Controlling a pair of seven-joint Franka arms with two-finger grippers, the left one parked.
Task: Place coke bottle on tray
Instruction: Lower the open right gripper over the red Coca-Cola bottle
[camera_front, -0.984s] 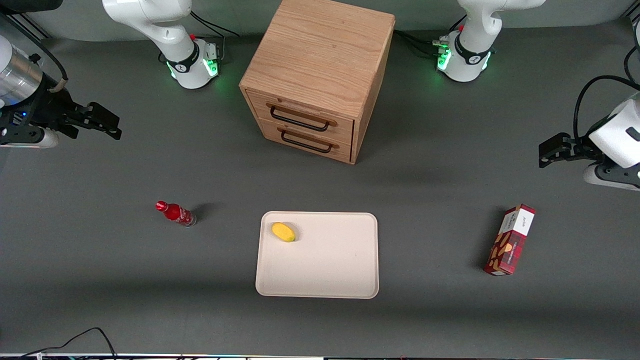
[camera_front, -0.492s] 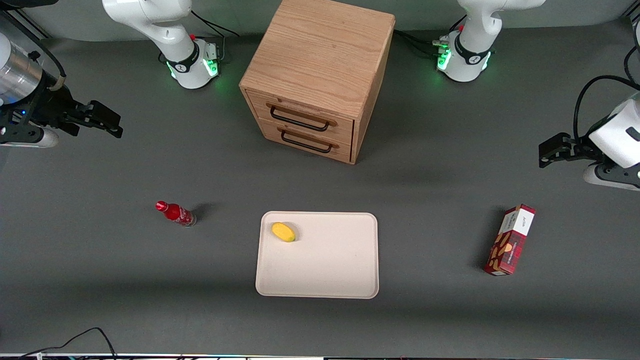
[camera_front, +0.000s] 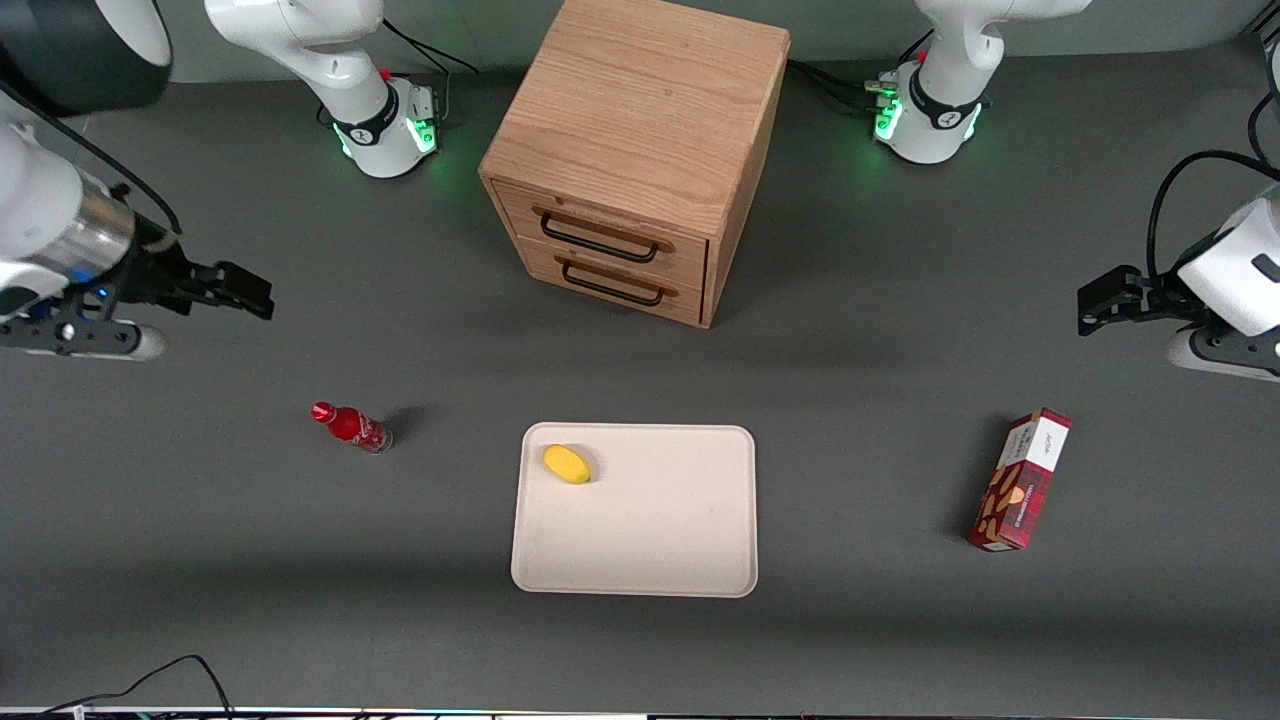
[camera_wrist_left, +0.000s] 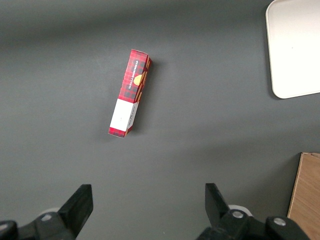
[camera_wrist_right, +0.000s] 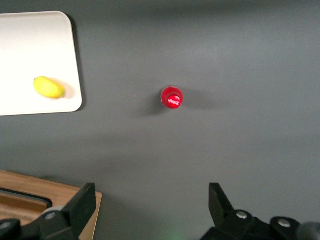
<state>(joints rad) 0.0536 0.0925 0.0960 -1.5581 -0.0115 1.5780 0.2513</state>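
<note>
yellow fruit (camera_front: 566, 464) on tray (camera_front: 660, 540), coke bottle (camera_front: 349, 426) beside it, spread empty end effector (camera_front: 250, 295) above table

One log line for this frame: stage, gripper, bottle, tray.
stage: approach | gripper: open, empty, above table, apart from bottle | coke bottle: upright on table beside tray, untouched | tray: holds yellow fruit

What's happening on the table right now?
The gripper hangs open and empty above the table at the working arm's end, farther from the front camera than the coke bottle. The bottle stands upright on the table beside the tray, not yet grasped. The tray holds only a yellow fruit.
</note>
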